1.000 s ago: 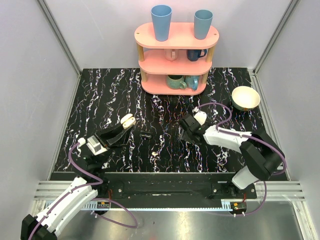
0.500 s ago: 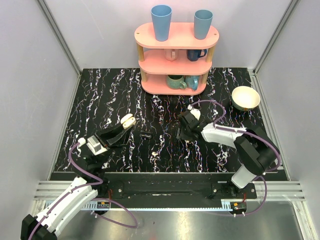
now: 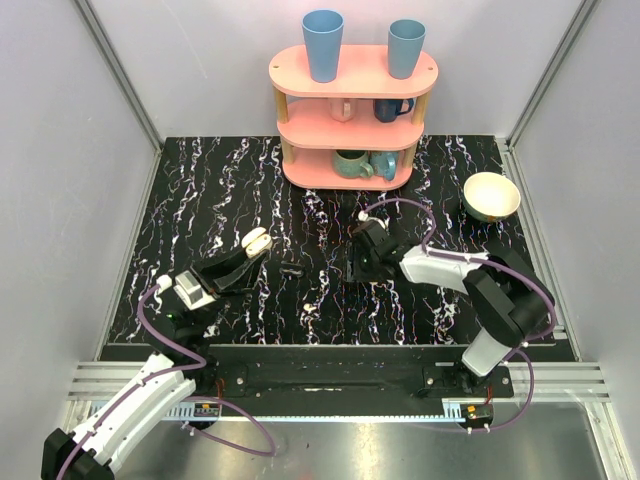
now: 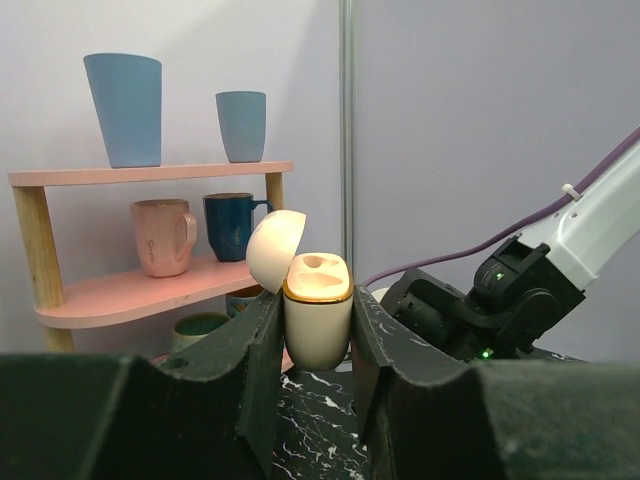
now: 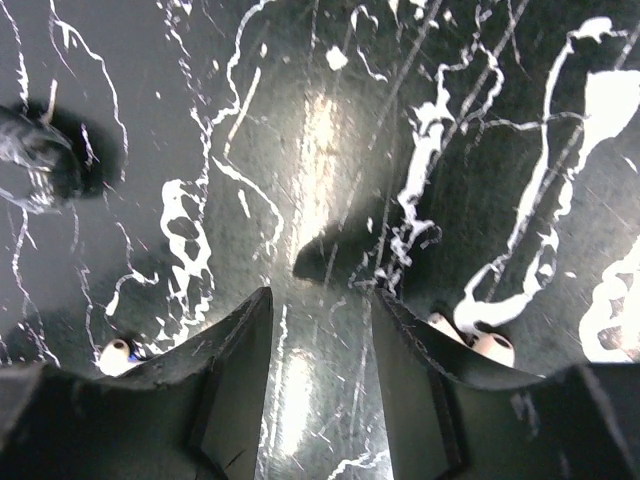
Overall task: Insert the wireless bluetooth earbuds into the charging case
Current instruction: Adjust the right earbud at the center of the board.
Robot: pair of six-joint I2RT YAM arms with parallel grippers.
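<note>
The left gripper (image 3: pixel 250 254) is clenched on the charging case (image 4: pixel 318 325), holding it upright above the black marble table (image 3: pixel 200 195) at about 9 o'clock from the table's centre. In the left wrist view its fingers (image 4: pixel 252 350) press the cream body from both sides. The lid (image 4: pixel 275 250) is tipped open toward 10 o'clock, and an orange-tan rim rings the top of the body, where a recess shows.

The right gripper (image 3: pixel 357 264) points down at the table just right of centre. Its jaws stand apart with only bare marble between them, so it grasps nothing. In the right wrist view, what looks like a tiny white earbud (image 5: pixel 117 355) peeks out at 8 o'clock, outside one finger. A second earbud (image 5: pixel 488 347) lies at 4 o'clock, outside the other finger. Both are partly hidden by the gripper body.

A small dark object (image 3: pixel 292 269) lies on the table between the two grippers. A pink shelf (image 3: pixel 352 72) stands at 12 o'clock with two blue cups (image 3: pixel 323 45) on top and mugs (image 3: pixel 352 163) on its lower tiers. A cream bowl (image 3: pixel 491 196) sits at 2 o'clock.
</note>
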